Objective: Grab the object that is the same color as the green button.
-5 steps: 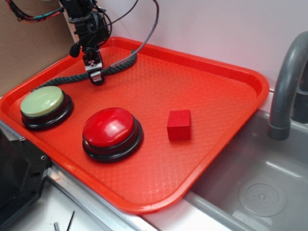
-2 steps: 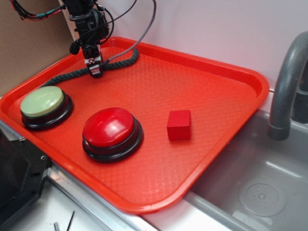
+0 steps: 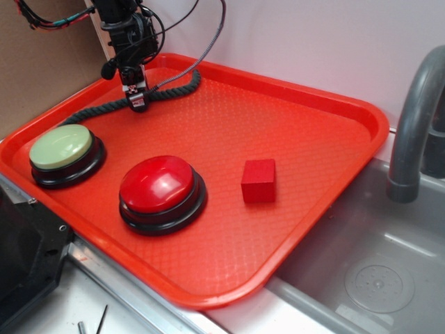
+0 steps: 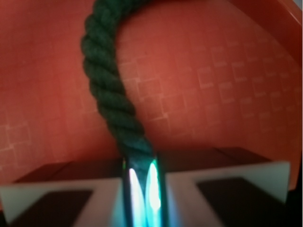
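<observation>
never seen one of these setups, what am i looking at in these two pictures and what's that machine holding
This is a small robot arm working over a red tray beside a sink. One picture comes from a camera standing off to the side, showing the whole scene. The other comes from a camera on the arm's wrist, looking down past its fingers.

On the tray lie a pale green button, a larger red button, a small red cube and a long dark green rope along the far edge.

The gripper at the arm's tip is down at the rope. In the wrist view the rope runs straight in between the two fingers, which are closed tight on it, so the rope is what it holds.
</observation>
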`<state>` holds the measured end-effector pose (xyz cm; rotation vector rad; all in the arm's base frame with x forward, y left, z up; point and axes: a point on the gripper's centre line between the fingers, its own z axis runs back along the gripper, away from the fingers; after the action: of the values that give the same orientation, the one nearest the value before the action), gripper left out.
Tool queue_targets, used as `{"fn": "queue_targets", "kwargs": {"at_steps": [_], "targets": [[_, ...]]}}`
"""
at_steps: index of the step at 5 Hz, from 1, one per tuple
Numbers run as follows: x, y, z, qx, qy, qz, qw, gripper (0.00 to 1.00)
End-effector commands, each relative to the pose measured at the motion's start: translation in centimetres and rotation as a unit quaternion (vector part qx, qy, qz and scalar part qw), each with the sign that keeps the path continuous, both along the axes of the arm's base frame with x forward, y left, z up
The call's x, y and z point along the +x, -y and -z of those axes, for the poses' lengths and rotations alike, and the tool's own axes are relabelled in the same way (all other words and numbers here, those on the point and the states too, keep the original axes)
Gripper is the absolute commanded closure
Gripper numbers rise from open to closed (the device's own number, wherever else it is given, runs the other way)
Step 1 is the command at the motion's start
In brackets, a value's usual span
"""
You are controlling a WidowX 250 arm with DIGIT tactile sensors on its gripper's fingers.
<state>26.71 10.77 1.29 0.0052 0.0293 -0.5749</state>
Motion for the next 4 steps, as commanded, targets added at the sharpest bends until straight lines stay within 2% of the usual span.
{"fn": "queue_targets", "kwargs": {"at_steps": [1,2,3,4], "targets": [[-0.6,4.5,-8.8,0.009,0.021,-0.188,0.982,1.0],[-0.6,6.0,-13.1,-0.012,0.026,-0.294,0.955,1.0],[-0.7,7.6,-16.4,-0.016,0.032,-0.366,0.93,1.0],[-1.1,9.4,-18.4,-0.024,0.052,-0.378,0.924,1.0]]}}
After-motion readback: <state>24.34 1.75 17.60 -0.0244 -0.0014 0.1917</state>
